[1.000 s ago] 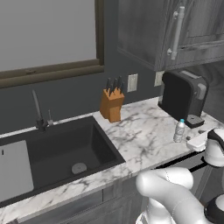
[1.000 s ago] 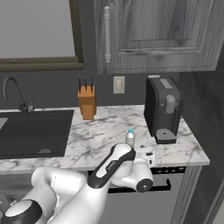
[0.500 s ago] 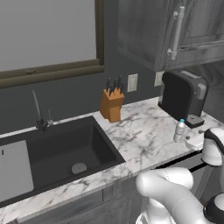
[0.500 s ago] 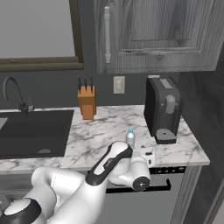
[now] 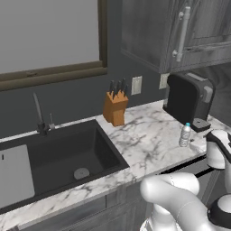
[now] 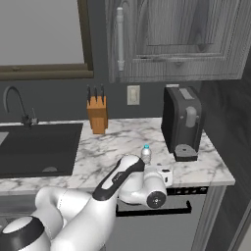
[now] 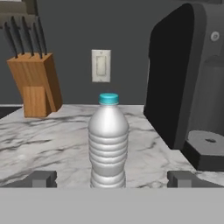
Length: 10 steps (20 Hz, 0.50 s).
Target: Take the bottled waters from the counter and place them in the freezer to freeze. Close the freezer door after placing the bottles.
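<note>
1. Gripper point(image 7: 112, 178) stands fully open and holds nothing; its two fingertips point(image 7: 41, 178) sit low on either side of the water bottle point(image 7: 108, 142), apart from it.
2. That bottle stands upright on the marble surface point(image 5: 149, 135), near the front edge toward the right end, just left of the black coffee machine point(image 6: 182, 122) and well right of the knife block point(image 6: 97, 113).
3. It looks small and light if part-filled, heavier if full; I cannot tell its fill level.
4. Its thin ribbed plastic wall will likely give under pressure, so a hard squeeze could buckle it.
5. Smooth plastic may slip, and the ribs should help the fingers bite.
6. Best hold, in my judgement, is across the ribbed middle, below the shoulder and blue cap point(image 7: 108, 98), keeping it upright.
</note>
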Tool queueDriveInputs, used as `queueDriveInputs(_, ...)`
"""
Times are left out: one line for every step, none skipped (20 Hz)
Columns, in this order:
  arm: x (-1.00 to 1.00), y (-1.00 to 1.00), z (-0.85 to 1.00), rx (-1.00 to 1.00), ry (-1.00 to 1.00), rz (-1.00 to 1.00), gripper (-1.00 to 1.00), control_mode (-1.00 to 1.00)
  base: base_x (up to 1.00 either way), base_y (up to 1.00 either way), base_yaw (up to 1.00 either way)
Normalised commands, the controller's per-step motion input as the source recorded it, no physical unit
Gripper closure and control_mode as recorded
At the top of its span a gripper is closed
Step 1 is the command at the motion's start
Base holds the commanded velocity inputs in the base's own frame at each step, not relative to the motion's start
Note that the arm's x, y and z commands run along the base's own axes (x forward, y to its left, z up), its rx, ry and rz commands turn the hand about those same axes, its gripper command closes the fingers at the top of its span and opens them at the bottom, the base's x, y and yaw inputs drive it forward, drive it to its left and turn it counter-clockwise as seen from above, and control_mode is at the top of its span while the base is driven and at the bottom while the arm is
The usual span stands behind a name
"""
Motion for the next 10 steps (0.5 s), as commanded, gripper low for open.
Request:
queueDriveInputs(0.00,0.04,0.00,0.10,0.02,0.00,-1.00,-1.00,0.00,0.00,0.00)
queueDriveInputs(0.00,0.01,0.00,0.07,0.01,0.00,-1.00,-1.00,0.00,0.00,0.00)
queueDriveInputs(0.05,0.00,0.00,0.05,0.01,0.00,-1.00,-1.00,0.00,0.00,0.00)
queueDriveInputs(0.11,0.00,0.00,0.00,0.02,0.00,-1.00,-1.00,0.00,0.00,0.00)
queueDriveInputs(0.09,0.00,0.00,0.00,0.00,0.00,-1.00,-1.00,0.00,0.00,0.00)
queueDriveInputs(0.12,0.00,0.00,0.00,0.00,0.00,-1.00,-1.00,0.00,0.00,0.00)
queueDriveInputs(0.08,0.00,0.00,0.00,0.00,0.00,-1.00,-1.00,0.00,0.00,0.00)
queueDriveInputs(0.03,0.00,0.00,0.00,0.00,0.00,-1.00,-1.00,0.00,0.00,0.00)
queueDriveInputs(0.00,0.00,0.00,0.00,-0.01,0.00,-1.00,-1.00,0.00,0.00,0.00)
queueDriveInputs(0.00,0.08,0.00,0.00,-0.05,0.02,-1.00,-1.00,0.00,0.00,0.00)
